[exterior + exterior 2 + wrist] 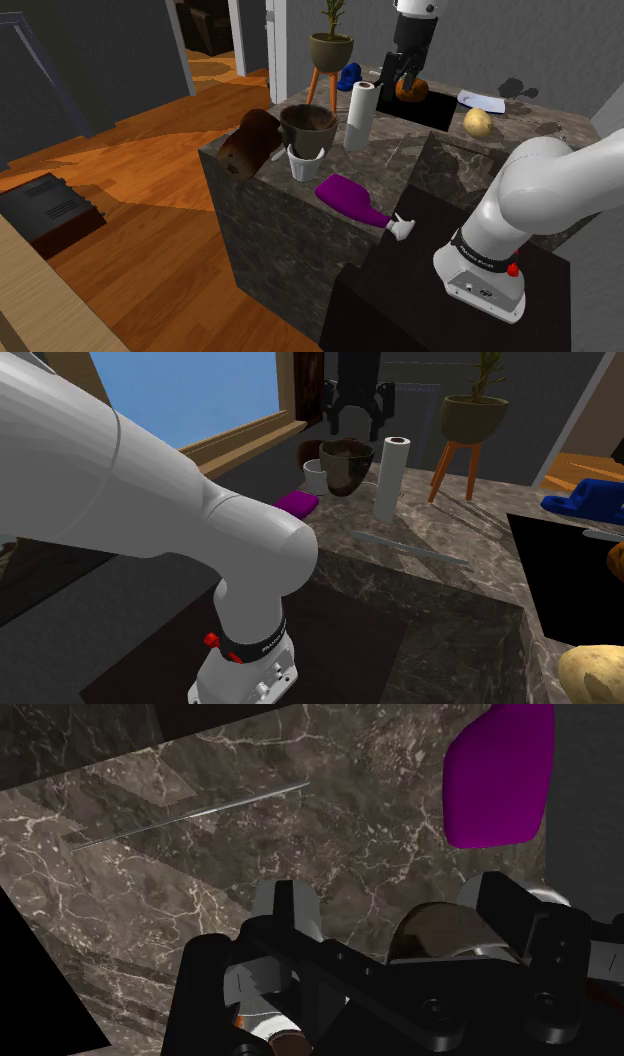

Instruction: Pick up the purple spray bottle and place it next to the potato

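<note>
The gripper (402, 80) hung with its fingers spread wide, holding nothing. The purple spray bottle (348, 196) lay on its side well apart from the gripper, on the near side of the paper towel roll (361, 115).

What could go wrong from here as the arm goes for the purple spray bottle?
The purple spray bottle lies on its side right at the counter edge; a clumsy grasp might push it off.
The open gripper hangs beyond the paper towel roll and brown bowl; a low path could topple them.
</note>
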Controlling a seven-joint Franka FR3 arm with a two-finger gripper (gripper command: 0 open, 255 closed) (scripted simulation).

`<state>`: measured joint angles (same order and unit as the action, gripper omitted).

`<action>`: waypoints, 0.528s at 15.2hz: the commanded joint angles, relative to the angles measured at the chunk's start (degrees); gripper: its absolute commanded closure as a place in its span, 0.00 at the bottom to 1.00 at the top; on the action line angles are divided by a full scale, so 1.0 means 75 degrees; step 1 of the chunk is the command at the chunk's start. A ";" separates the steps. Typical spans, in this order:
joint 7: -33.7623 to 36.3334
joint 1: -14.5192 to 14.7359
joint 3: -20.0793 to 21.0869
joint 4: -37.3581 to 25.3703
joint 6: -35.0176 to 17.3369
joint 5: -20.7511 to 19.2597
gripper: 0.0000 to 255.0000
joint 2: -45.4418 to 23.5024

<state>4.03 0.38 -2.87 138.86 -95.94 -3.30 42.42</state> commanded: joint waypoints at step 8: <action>0.0640 0.0564 0.0868 0.1747 -0.0912 0.0498 0.00 0.1002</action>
<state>7.68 3.71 2.26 150.00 -101.67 -0.50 48.83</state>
